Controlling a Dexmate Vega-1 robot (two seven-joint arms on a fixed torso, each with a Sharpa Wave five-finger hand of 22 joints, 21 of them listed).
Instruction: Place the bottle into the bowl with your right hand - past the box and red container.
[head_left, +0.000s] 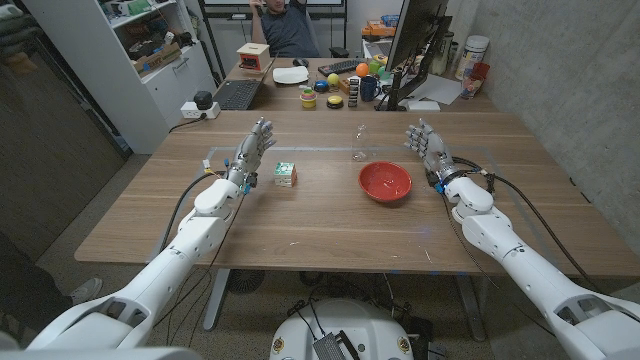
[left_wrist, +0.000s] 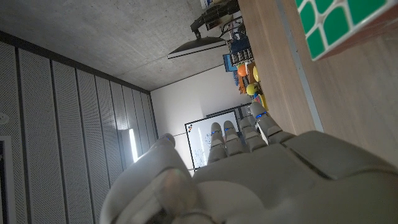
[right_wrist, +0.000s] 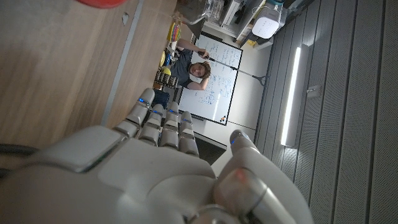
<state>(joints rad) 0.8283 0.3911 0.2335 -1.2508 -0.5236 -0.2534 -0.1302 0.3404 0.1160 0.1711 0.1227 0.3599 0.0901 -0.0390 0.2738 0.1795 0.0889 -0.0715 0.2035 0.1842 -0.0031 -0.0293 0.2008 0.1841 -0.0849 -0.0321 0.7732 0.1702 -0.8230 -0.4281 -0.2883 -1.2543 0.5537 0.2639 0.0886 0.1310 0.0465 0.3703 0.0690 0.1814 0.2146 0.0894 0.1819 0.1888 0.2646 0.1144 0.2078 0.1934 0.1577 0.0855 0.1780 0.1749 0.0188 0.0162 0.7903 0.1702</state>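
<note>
Left hand fingers extended, puzzle cube on wooden table

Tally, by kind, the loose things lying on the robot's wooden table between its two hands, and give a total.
Red bowl: 1
Clear bottle: 1
Colour-tiled puzzle cube: 1
Total: 3

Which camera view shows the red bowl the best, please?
The head view: the whole red bowl sits on the table, near the right hand. The right wrist view catches a red sliver of it.
</note>
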